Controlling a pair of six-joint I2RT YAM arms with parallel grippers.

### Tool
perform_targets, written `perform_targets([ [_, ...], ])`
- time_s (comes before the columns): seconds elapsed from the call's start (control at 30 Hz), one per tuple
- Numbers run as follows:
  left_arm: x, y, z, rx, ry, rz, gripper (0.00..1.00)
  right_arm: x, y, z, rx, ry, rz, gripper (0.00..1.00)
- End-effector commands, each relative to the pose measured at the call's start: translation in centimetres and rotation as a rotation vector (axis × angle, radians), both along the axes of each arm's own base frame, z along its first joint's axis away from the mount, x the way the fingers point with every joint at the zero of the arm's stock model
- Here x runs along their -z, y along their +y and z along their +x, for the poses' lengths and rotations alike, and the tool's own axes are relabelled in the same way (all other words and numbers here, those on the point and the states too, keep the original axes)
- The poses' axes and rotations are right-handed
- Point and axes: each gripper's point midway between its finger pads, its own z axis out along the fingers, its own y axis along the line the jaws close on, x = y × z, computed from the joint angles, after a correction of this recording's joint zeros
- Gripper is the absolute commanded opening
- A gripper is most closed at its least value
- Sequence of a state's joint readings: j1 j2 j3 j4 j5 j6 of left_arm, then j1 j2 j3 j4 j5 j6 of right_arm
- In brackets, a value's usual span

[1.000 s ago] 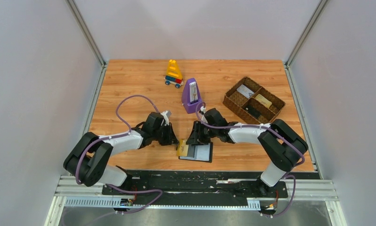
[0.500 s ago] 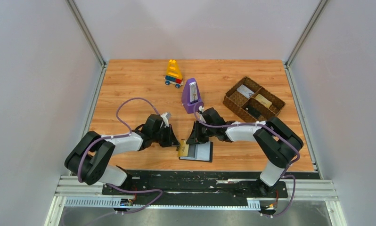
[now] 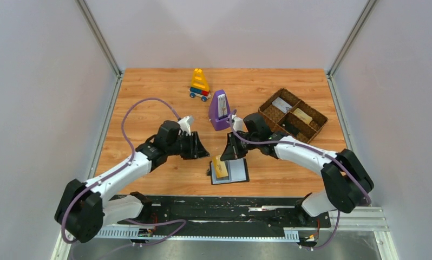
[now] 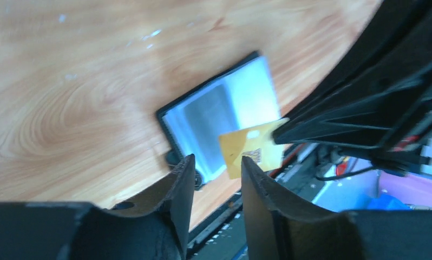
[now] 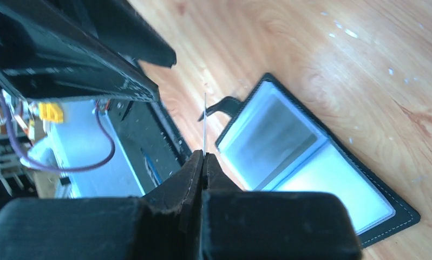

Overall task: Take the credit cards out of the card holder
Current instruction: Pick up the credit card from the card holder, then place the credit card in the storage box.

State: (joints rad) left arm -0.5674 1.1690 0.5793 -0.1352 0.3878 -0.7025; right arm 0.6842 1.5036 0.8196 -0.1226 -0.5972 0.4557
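Observation:
The card holder (image 3: pixel 234 172) lies open on the wood near the table's front edge, its two grey-blue panels up (image 4: pixel 214 116) (image 5: pixel 289 157). My right gripper (image 3: pixel 228 157) is shut on a yellow-orange credit card (image 3: pixel 221 167), which hangs above the holder's left panel. That card shows face-on in the left wrist view (image 4: pixel 252 154) and as a thin edge (image 5: pixel 204 122) at my right gripper (image 5: pixel 204 156). My left gripper (image 3: pixel 204 151) (image 4: pixel 216 162) stands open to the left of the holder with nothing between its fingers.
A purple metronome (image 3: pixel 220 110) stands just behind the two grippers. A toy of stacked blocks (image 3: pixel 200 84) sits at the back. A brown woven divided tray (image 3: pixel 291 114) is at the right. The black base rail (image 3: pixel 224 206) runs along the near edge.
My left gripper opened and rose. My right gripper closed on the yellow card and lifted it over the holder, which turned slightly.

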Motion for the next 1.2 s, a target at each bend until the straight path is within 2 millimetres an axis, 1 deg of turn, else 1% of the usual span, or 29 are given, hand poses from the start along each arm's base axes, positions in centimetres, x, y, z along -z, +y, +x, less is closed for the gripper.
perform_targets([
  [0.0, -5.8, -0.5, -0.8, 0.132, -0.124, -0.045, 0.47, -4.3, -0.3, -2.4, -0.228, -0.126, 0.078, 0.00],
  [0.03, -6.1, -0.5, -1.2, 0.153, -0.123, -0.044, 0.49, -4.9, -0.3, -2.8, -0.250, -0.134, 0.096, 0.00],
  [0.07, -7.2, -0.8, -1.5, 0.191, -0.145, -0.066, 0.50, -5.5, -0.3, -3.3, -0.274, -0.138, 0.119, 0.00],
  [0.1, -7.5, -0.9, -1.8, 0.212, -0.149, -0.075, 0.52, -6.3, -0.2, -4.0, -0.308, -0.137, 0.152, 0.00],
  [0.13, -8.2, -1.2, -2.2, 0.250, -0.162, -0.093, 0.52, -7.0, -0.2, -4.4, -0.328, -0.141, 0.174, 0.00],
  [0.2, -8.9, -1.5, -2.9, 0.300, -0.169, -0.117, 0.53, -8.1, -0.2, -4.9, -0.352, -0.150, 0.209, 0.00],
  [0.33, -9.8, -2.3, -3.9, 0.369, -0.154, -0.189, 0.53, -9.9, -0.2, -5.9, -0.397, -0.154, 0.266, 0.00],
  [0.43, -9.7, -2.7, -4.3, 0.401, -0.126, -0.209, 0.53, -10.9, -0.1, -6.4, -0.425, -0.153, 0.300, 0.00],
  [0.6, -9.9, -3.2, -4.8, 0.436, -0.109, -0.257, 0.54, -11.2, 0.1, -6.2, -0.416, -0.150, 0.301, 0.00],
  [0.7, -10.0, -3.7, -5.4, 0.474, -0.084, -0.290, 0.54, -11.1, 0.3, -6.2, -0.420, -0.131, 0.304, 0.00],
  [0.8, -10.1, -4.0, -5.6, 0.485, -0.087, -0.294, 0.54, -11.0, 0.4, -6.0, -0.414, -0.129, 0.302, 0.00],
  [0.93, -9.3, -4.5, -6.0, 0.505, -0.055, -0.284, 0.53, -11.2, 0.5, -5.8, -0.414, -0.137, 0.309, 0.00],
  [1.0, -8.8, -4.8, -6.1, 0.512, -0.036, -0.273, 0.48, -11.2, 0.6, -5.7, -0.410, -0.134, 0.306, 0.00],
  [1.03, -8.7, -4.8, -6.1, 0.514, -0.034, -0.269, 0.38, -11.2, 0.6, -5.7, -0.410, -0.134, 0.306, 0.00],
  [1.07, -8.4, -4.9, -6.1, 0.512, -0.019, -0.262, 0.31, -11.2, 0.6, -5.7, -0.410, -0.134, 0.307, 0.00],
  [1.1, -8.3, -4.9, -5.9, 0.507, -0.019, -0.254, 0.18, -11.1, 0.6, -5.6, -0.404, -0.135, 0.303, 0.01],
  [1.13, -8.1, -4.9, -5.8, 0.501, -0.013, -0.247, 0.12, -11.0, 0.6, -5.3, -0.386, -0.136, 0.292, 0.04],
  [1.17, -8.1, -4.9, -5.6, 0.488, -0.013, -0.237, 0.03, -10.8, 0.6, -5.0, -0.364, -0.140, 0.277, 0.08],
])
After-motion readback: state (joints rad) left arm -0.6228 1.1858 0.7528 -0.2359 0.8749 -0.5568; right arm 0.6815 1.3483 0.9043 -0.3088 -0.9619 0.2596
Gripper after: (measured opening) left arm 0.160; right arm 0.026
